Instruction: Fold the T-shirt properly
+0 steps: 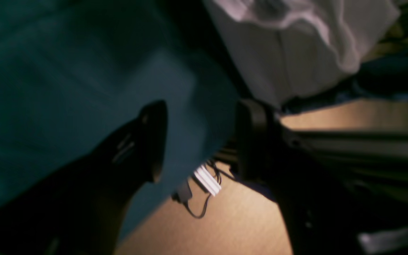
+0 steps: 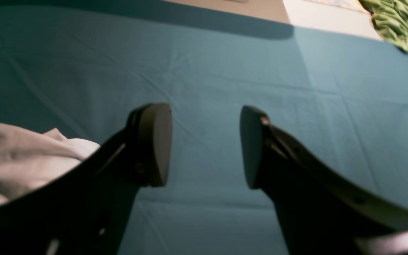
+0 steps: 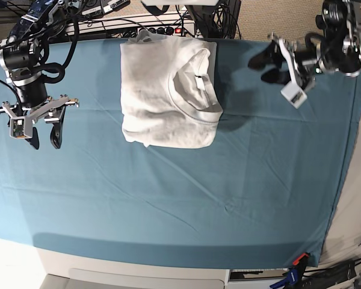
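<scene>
The white T-shirt [image 3: 168, 90] lies folded into a rough rectangle at the back middle of the teal table cloth [image 3: 168, 198], its collar showing on top. My left gripper [image 3: 263, 68] hovers open to the right of it, near the table's back edge, apart from the cloth. The left wrist view shows its fingers [image 1: 154, 141] spread with nothing between them and the T-shirt [image 1: 296, 53] beyond. My right gripper [image 3: 45, 139] hangs open over the table's left side, well clear of the shirt. In the right wrist view that gripper [image 2: 204, 147] is empty, with a T-shirt [image 2: 12, 159] edge at the left.
A power strip and cables [image 3: 150, 27] run behind the table's back edge. A green cloth [image 2: 395, 24] lies beyond the front table edge. A white plug with cables [image 1: 207, 180] sits on the floor below the left gripper.
</scene>
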{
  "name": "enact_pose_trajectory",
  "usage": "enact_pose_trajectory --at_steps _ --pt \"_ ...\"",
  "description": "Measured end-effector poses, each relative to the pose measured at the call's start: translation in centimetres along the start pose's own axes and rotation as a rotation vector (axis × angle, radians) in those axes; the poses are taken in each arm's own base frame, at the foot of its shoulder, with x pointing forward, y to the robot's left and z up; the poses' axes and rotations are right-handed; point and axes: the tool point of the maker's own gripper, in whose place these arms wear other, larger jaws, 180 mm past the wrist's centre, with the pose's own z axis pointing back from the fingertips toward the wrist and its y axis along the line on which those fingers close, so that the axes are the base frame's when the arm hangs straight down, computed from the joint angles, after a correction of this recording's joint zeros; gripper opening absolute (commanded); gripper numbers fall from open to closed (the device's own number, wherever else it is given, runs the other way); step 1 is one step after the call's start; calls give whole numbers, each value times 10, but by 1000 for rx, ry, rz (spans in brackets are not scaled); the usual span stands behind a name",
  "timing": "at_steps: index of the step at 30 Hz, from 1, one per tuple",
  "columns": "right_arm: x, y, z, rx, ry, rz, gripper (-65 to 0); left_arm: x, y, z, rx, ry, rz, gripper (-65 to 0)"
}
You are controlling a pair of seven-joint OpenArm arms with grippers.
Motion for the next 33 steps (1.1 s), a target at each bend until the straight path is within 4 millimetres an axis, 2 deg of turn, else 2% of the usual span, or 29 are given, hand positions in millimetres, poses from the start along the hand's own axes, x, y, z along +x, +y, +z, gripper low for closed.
enact_pose_trajectory --at_steps 2,6,9,12,16,20,25,30,33 --pt "-9 5 -8 31 20 -25 -408 -8 -10 1 -5 16 9 -332" --pt "-45 18 -41 108 140 -124 -407 -21 -22 -2 -11 25 68 -332" --pt "-67 49 -67 249 228 -236 -402 -24 -23 -7 14 5 136 -332" --pt "-78 80 -87 381 305 -305 -357 -23 -25 -10 12 -13 161 -332" --pt "-81 105 -106 487 359 -350 -328 -22 -30 -14 4 -28 188 -298" --pt "-74 118 -113 565 361 -387 -328 -24 -34 -16 -1 -43 221 -289" --pt "-60 118 -118 583 328 -387 -328 -24 -55 -29 -70 -36 217 -289" --pt "-62 119 -117 585 338 -385 -328 -25 -82 -55 -115 0 201 -289" --pt "-61 119 -117 586 336 -387 -328 -14 -81 -64 -100 -18 170 -289"
